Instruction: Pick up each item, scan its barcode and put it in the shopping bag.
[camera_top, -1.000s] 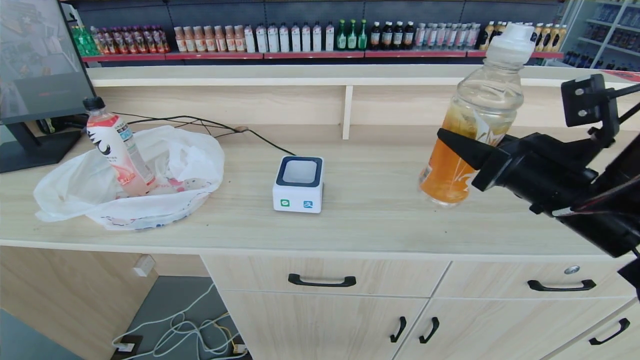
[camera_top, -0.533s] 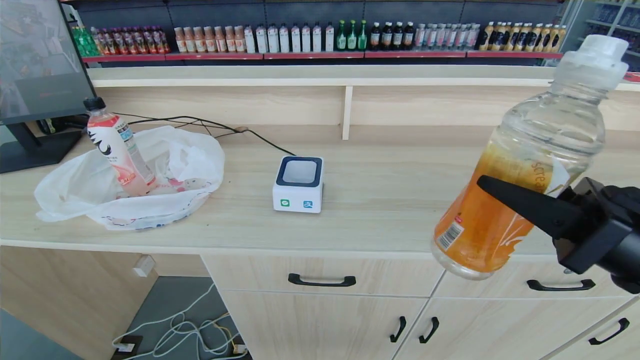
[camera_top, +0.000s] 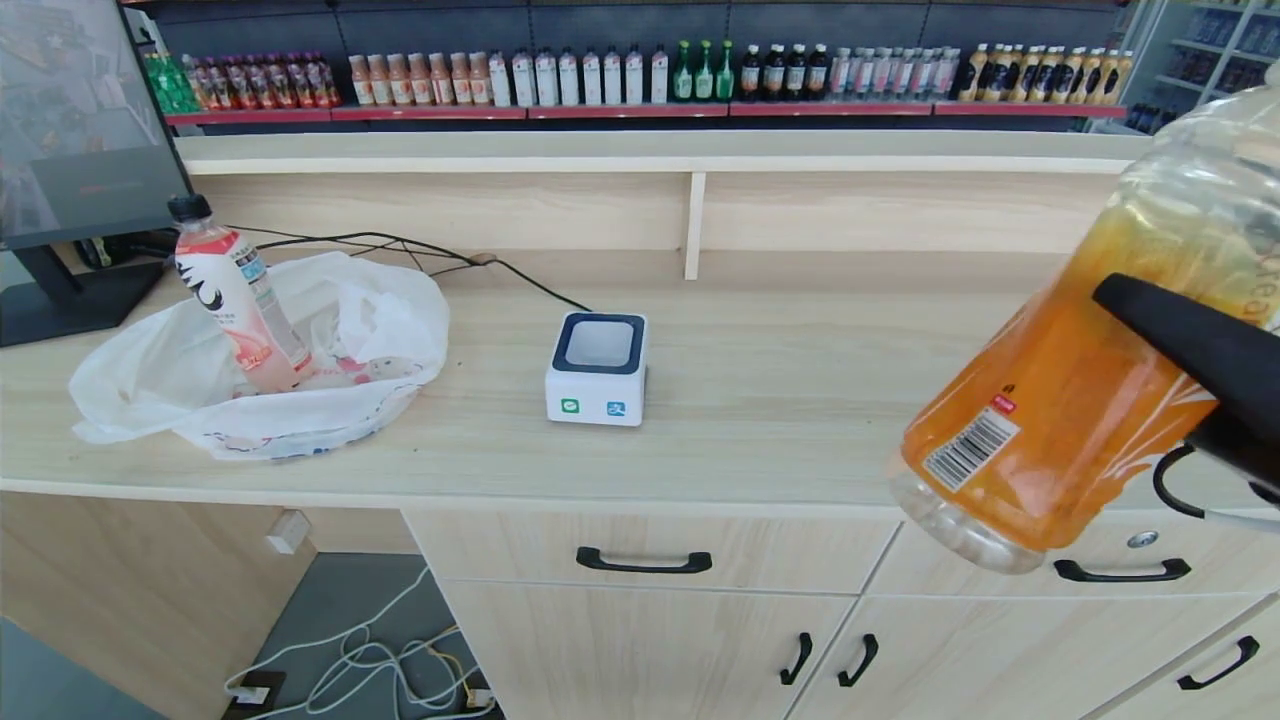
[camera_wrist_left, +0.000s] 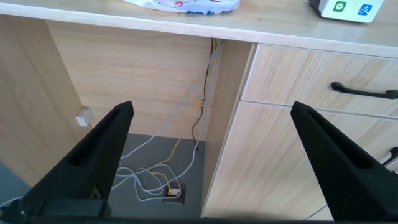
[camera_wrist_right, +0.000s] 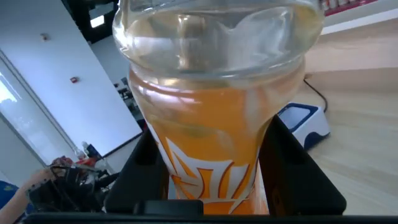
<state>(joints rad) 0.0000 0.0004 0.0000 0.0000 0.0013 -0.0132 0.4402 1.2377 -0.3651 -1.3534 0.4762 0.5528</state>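
- Right gripper (camera_wrist_right: 219, 180) is clasping the bottle (camera_top: 1060, 400) — raised and tilted at the counter's (camera_top: 760, 400) right, well right of the scanner (camera_top: 597, 368).
- Left gripper (camera_wrist_left: 211, 162) is hanging spread wide before the cabinet (camera_wrist_left: 124, 74).

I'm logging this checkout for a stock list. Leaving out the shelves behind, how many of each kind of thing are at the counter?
Drink bottles: 2 (orange bottle in the right gripper, pink bottle standing in the shopping bag)
Shopping bags: 1
Scanner: 1
Monitor: 1
Total: 5
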